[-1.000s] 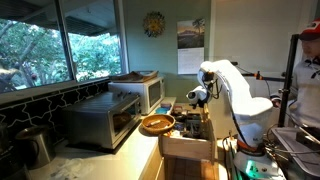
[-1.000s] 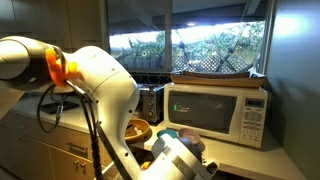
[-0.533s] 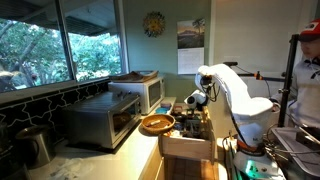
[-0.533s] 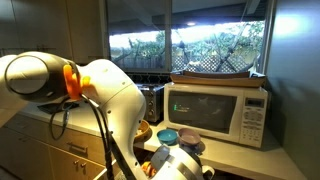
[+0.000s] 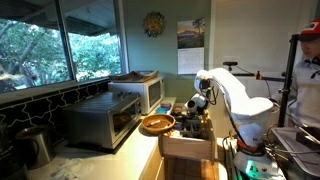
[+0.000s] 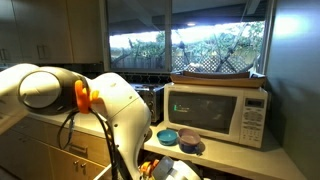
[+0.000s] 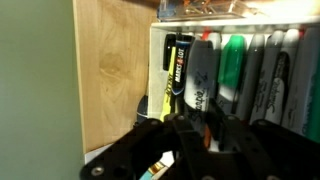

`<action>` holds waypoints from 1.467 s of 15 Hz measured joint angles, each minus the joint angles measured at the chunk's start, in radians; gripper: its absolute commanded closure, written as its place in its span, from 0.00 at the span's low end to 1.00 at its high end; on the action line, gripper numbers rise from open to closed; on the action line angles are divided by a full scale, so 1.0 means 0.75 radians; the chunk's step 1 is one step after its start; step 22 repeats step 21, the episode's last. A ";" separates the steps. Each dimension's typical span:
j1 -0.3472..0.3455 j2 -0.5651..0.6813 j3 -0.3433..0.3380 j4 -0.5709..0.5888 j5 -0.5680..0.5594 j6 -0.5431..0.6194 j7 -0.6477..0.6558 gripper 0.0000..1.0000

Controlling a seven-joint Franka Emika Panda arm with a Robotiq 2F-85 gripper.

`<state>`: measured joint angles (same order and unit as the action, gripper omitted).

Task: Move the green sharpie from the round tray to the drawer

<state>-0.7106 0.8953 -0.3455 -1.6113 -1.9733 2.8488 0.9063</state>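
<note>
The round tray (image 5: 146, 124) is an orange-brown dish on the counter beside the open pale-wood drawer (image 5: 186, 147). My gripper (image 5: 199, 106) hangs low over the drawer. In the wrist view my dark fingers (image 7: 190, 125) are closed around a grey-barrelled sharpie (image 7: 199, 85) that points away from me; its cap colour is hidden. Below it the drawer's wooden wall (image 7: 110, 70) borders a compartment of markers, one with a green body (image 7: 233, 60). I see no pen in the tray.
A steel toaster oven (image 5: 100, 120) and a white microwave (image 5: 140, 92) stand behind the tray. The microwave also shows in an exterior view (image 6: 215, 112), with small bowls (image 6: 170, 135) before it. The arm (image 6: 90, 110) fills that view's left.
My gripper has dropped lower and closer over the drawer. In the exterior view facing the microwave, the arm has swung lower and further right.
</note>
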 measured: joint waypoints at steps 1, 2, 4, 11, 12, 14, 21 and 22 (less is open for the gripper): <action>-0.002 0.006 0.000 0.009 0.000 0.000 0.000 0.50; -0.004 0.011 0.000 0.016 0.000 0.002 -0.004 0.44; -0.008 0.017 -0.001 0.021 0.002 0.014 -0.023 0.30; -0.021 -0.104 -0.032 -0.023 -0.011 0.186 -0.025 0.00; -0.029 -0.170 -0.033 -0.049 -0.048 0.274 0.004 0.00; -0.065 -0.308 -0.005 -0.079 -0.193 0.430 0.116 0.00; -0.565 -0.839 0.609 -0.082 -0.494 0.733 0.244 0.00; -0.565 -0.839 0.609 -0.082 -0.494 0.733 0.244 0.00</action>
